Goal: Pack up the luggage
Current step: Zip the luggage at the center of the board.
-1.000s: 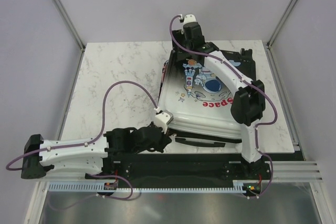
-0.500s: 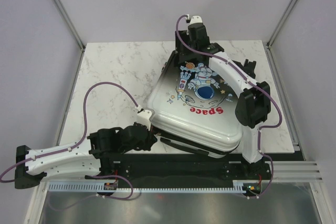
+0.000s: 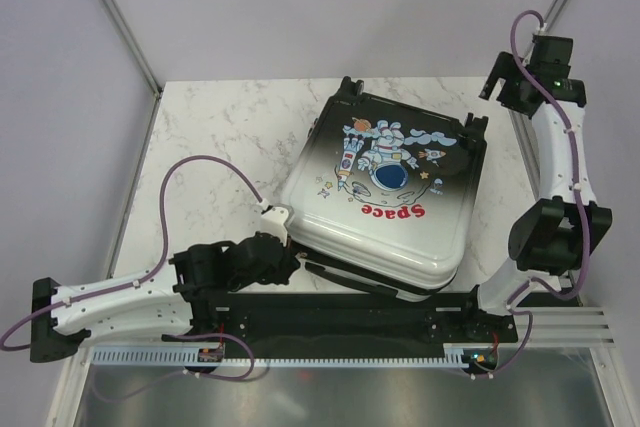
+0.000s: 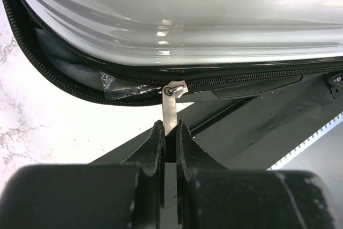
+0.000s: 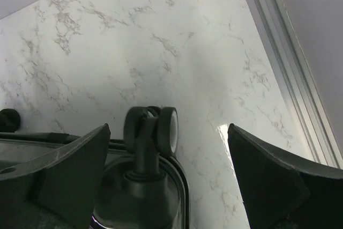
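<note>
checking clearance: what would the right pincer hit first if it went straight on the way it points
Likely the luggage's black corner wheel, framed between the right pincer's open fingers in the wrist view; marble table beyond. Depth is unclear.

Left pincer (image 4: 170,130) clamped, right pincer (image 5: 167,132) spread wide

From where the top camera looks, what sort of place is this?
Probably a robot test booth: a marble-look table boxed in by plain pale lilac walls on metal posts, with a left arm and a right arm bolted at its near edge.

White marble table (image 3: 220,127), seemingly lilac walls (image 3: 300,7), metal posts (image 3: 115,15)
</note>
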`<state>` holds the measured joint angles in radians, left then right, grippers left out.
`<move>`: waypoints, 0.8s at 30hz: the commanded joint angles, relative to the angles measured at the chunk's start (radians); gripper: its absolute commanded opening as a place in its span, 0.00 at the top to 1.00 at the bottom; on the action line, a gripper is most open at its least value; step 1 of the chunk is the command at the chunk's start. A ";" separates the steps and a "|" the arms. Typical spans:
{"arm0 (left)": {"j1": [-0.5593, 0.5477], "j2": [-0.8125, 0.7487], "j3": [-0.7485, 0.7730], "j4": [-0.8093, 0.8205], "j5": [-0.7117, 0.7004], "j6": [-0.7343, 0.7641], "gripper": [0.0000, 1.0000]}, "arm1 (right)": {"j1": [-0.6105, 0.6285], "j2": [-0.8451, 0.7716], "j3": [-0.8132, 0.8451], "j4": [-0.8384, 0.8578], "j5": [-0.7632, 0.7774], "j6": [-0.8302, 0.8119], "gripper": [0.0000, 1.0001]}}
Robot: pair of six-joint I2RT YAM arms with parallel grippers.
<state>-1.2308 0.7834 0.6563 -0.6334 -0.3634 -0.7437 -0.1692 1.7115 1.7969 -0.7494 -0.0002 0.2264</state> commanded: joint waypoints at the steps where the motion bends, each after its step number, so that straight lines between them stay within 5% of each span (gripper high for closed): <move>1: 0.024 -0.012 -0.034 -0.061 -0.040 -0.031 0.98 | -0.019 -0.043 -0.050 -0.057 -0.086 0.024 0.02; 8: 0.030 0.040 -0.011 0.006 -0.013 0.029 0.98 | 0.032 -0.208 -0.117 -0.096 -0.026 0.053 0.02; 14: 0.065 0.123 -0.011 0.125 0.095 0.084 0.98 | 0.290 -0.454 -0.060 -0.177 -0.066 0.021 0.03; 24: 0.131 0.483 0.198 0.431 0.430 0.317 0.98 | 0.306 -0.771 -0.332 -0.261 -0.590 0.025 0.02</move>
<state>-1.1027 1.1152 0.7876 -0.4904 -0.1013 -0.5564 0.1375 0.9199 1.5860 -0.9062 -0.4034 0.2367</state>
